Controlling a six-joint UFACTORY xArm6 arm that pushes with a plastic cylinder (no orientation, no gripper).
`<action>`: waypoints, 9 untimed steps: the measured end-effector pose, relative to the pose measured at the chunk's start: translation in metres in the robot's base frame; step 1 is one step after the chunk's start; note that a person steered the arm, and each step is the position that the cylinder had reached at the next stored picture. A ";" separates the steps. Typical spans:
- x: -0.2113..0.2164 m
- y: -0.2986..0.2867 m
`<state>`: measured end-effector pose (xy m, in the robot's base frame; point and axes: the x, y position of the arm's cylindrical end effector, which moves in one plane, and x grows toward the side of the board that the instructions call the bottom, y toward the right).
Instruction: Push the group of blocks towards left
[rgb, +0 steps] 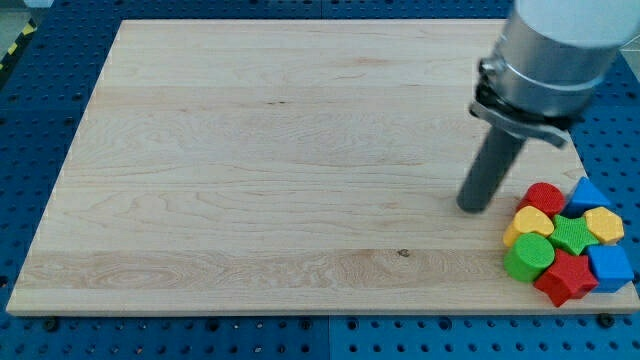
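Observation:
A tight group of blocks sits at the board's bottom right corner. It holds a red cylinder (544, 197), a blue triangle (586, 194), a yellow heart (531, 223), a yellow block (604, 224), a green star (572, 235), a green cylinder (529, 257), a red star (566, 277) and a blue block (610, 266). My tip (473, 206) rests on the board just left of the group, about level with the red cylinder, a short gap away and not touching any block.
The wooden board (250, 160) lies on a blue pegboard table (30, 120). The arm's grey body (550, 50) hangs over the board's top right corner. The group sits close to the board's right and bottom edges.

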<state>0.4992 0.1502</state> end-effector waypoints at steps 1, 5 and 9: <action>-0.063 0.017; 0.002 0.186; 0.117 0.131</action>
<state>0.6162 0.2811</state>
